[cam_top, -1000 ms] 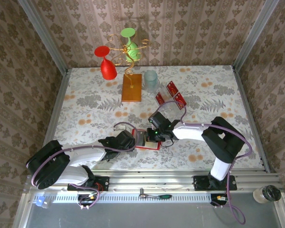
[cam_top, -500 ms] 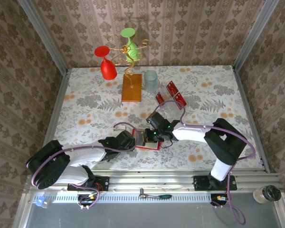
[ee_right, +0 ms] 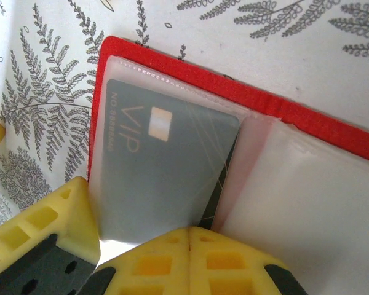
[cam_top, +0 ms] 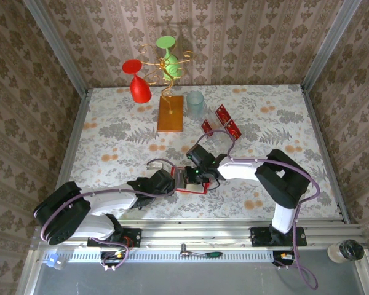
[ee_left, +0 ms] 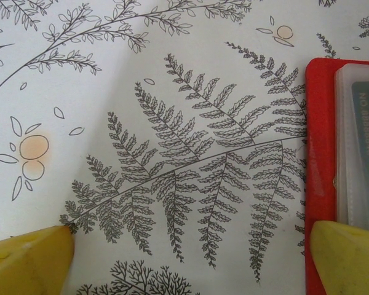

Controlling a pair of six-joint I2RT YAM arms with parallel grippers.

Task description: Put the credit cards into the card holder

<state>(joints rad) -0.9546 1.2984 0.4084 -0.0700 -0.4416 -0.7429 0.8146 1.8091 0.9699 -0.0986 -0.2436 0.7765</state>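
The card holder [ee_right: 172, 58] lies open near the table's front, red-bordered with pale plastic sleeves. It also appears as the red case [cam_top: 192, 190] from above. A dark credit card [ee_right: 163, 166] marked VIP sits mostly inside its left sleeve, with a strip of its right edge bare. My right gripper [ee_right: 189, 236] is shut, its tips against the card's near edge. The card lies flat, not between the fingers. My left gripper [ee_left: 187, 258] is open, its right finger [ee_left: 347, 258] resting on the holder's red border [ee_left: 320, 153]. More red credit cards [cam_top: 223, 114] stand farther back.
A wooden block with a gold wire stand [cam_top: 170, 114] holding a red goblet [cam_top: 138, 86] and a green one [cam_top: 167, 52] stands at the back. A pale tumbler [cam_top: 195, 104] is next to it. Patterned walls close off the back and both sides of the table.
My right gripper has edged a little to the left over the card holder. The left arm has held still.
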